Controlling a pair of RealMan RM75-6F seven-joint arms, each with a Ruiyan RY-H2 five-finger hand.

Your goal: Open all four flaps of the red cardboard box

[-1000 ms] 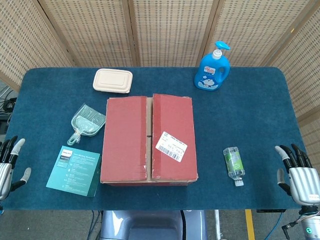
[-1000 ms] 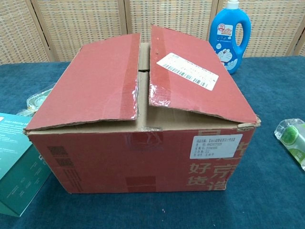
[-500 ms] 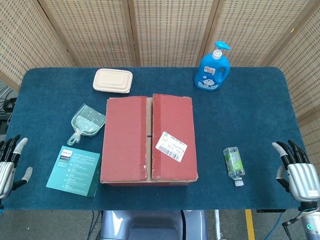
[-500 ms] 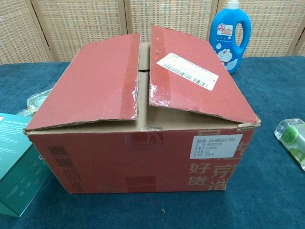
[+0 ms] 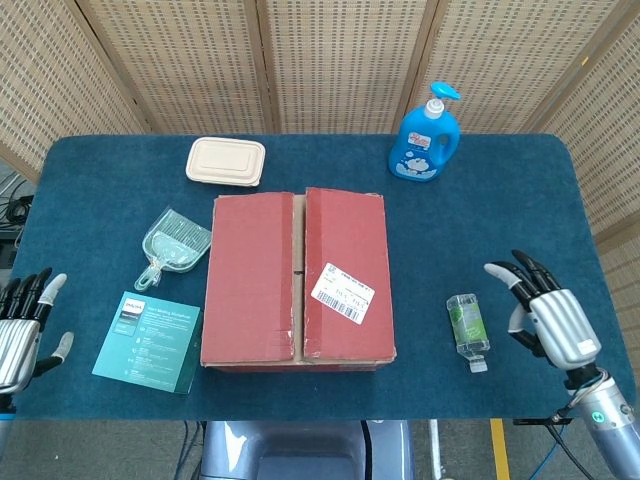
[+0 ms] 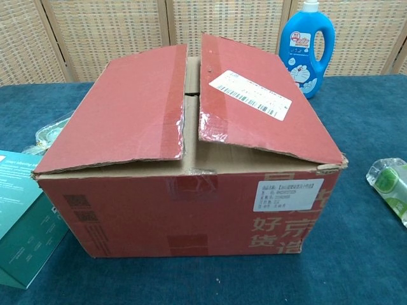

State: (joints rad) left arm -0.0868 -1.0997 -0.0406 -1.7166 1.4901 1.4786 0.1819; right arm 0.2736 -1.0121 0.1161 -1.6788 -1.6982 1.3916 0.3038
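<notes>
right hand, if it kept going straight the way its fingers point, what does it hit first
Judging by the head view, the right hand points its fingers up-left, toward the table's back. The small clear bottle lies just below that line, so the hand may pass it and reach the blue pump bottle first. Height above the table is unclear.

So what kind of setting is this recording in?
Probably a staged lab or demo workspace, not a home: a blue-carpeted table closed in by woven screen panels, with a red cardboard box and unrelated household props laid around it.

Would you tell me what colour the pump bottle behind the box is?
The pump bottle is blue; the head view shows it best.
</notes>
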